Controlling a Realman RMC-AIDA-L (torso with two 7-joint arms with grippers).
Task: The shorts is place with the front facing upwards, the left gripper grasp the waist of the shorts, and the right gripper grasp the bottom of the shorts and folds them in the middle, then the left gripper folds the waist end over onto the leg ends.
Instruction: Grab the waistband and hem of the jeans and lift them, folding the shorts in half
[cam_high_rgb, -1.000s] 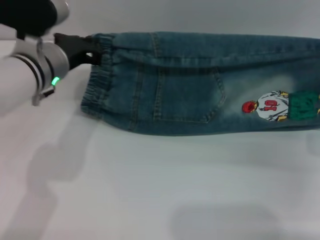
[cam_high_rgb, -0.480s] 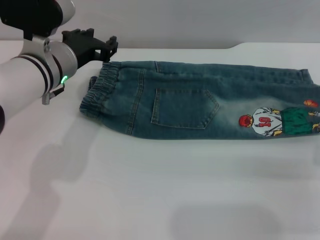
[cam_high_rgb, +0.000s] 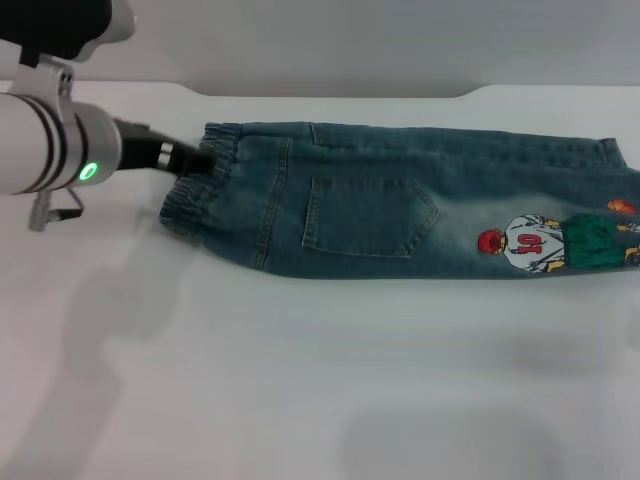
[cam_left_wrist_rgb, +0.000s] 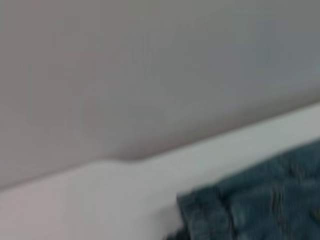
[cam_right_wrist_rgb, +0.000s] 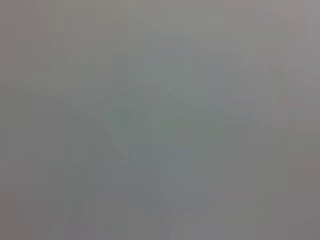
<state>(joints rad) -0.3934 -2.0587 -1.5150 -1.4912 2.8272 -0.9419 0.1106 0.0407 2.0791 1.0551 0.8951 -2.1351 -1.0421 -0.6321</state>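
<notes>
Shorts (cam_high_rgb: 400, 210) folded lengthwise on white surface (cam_high_rgb: 300, 380), left gripper (cam_high_rgb: 195, 162) above the elastic waist (cam_high_rgb: 195, 190), its opening cannot be told, right gripper unseen

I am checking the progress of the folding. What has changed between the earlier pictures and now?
The left gripper came down from above the far waist corner to above the waistband's middle, at the edge of the shorts; it is not gripping, but its opening cannot be told. One second ago the shorts sat higher and more spread in the head view; since half a second ago they lie unchanged, folded lengthwise, print on the right. The right gripper is not seen.
</notes>
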